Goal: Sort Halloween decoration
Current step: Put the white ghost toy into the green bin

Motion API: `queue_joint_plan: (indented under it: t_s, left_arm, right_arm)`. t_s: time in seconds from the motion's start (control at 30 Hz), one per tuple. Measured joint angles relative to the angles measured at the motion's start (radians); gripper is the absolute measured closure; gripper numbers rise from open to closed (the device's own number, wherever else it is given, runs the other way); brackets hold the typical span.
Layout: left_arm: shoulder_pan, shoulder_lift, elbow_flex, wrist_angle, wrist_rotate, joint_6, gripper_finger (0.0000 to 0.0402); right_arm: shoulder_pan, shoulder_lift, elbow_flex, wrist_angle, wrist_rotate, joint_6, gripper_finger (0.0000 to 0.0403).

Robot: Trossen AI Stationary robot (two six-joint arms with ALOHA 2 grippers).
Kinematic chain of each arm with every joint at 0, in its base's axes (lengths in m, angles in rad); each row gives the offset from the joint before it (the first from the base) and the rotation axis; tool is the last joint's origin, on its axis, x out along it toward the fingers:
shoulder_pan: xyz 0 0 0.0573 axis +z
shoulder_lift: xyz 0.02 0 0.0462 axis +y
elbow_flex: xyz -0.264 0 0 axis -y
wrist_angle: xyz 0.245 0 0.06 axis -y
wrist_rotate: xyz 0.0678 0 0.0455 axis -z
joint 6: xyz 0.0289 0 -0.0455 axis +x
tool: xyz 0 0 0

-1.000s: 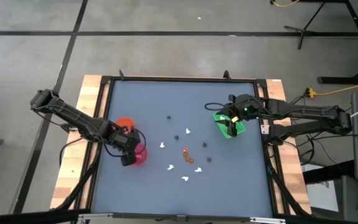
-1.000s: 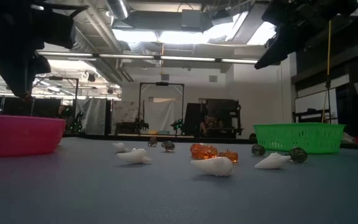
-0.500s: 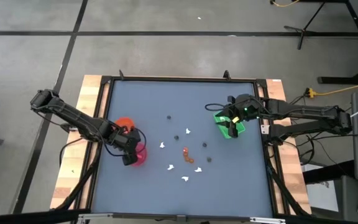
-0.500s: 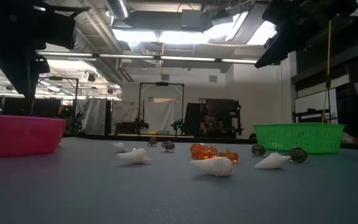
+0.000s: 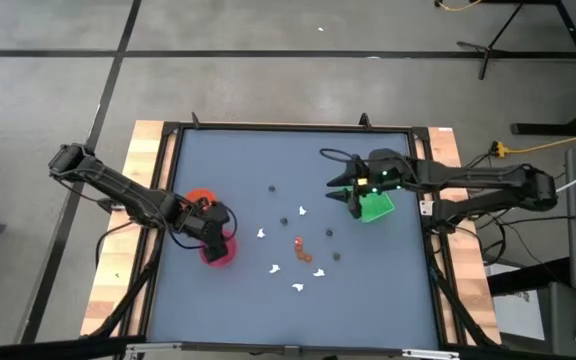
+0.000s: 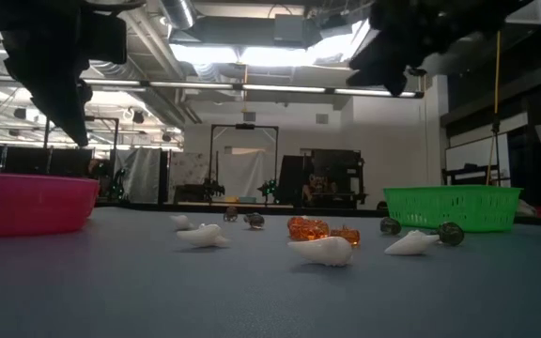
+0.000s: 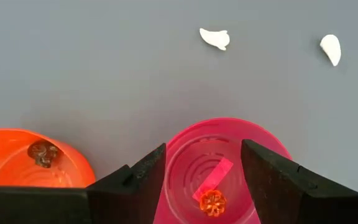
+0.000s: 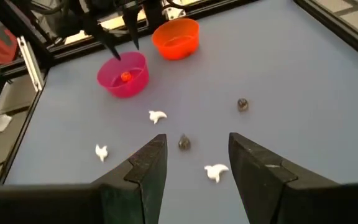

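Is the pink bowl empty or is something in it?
Not empty: the pink bowl holds one orange piece, seen between the left gripper's open fingers.

The pink bowl (image 6: 28, 202) is cut off at the low view's edge, its contents hidden.

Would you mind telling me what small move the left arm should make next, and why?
Probably lift away from the pink bowl toward the loose pieces. The left gripper hangs open over that bowl, an orange piece already lies inside, and white pieces lie on the table close beyond it.
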Motion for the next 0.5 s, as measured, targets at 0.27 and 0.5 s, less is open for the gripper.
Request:
queue_joint_plan:
  t_s: [0.27,0.5]
  left_arm:
    - [0.0,0.0,0.0,-0.001,-0.005,0.0,0.0209]
    - [0.0,0.0,0.0,0.009,-0.007,-0.001,0.0209]
  right_arm:
    - [0.109,0.146,0.0,0.116,0.114,-0.108,0.0231]
    - [0.163,0.27,0.0,0.153,0.231,-0.121,0.0231]
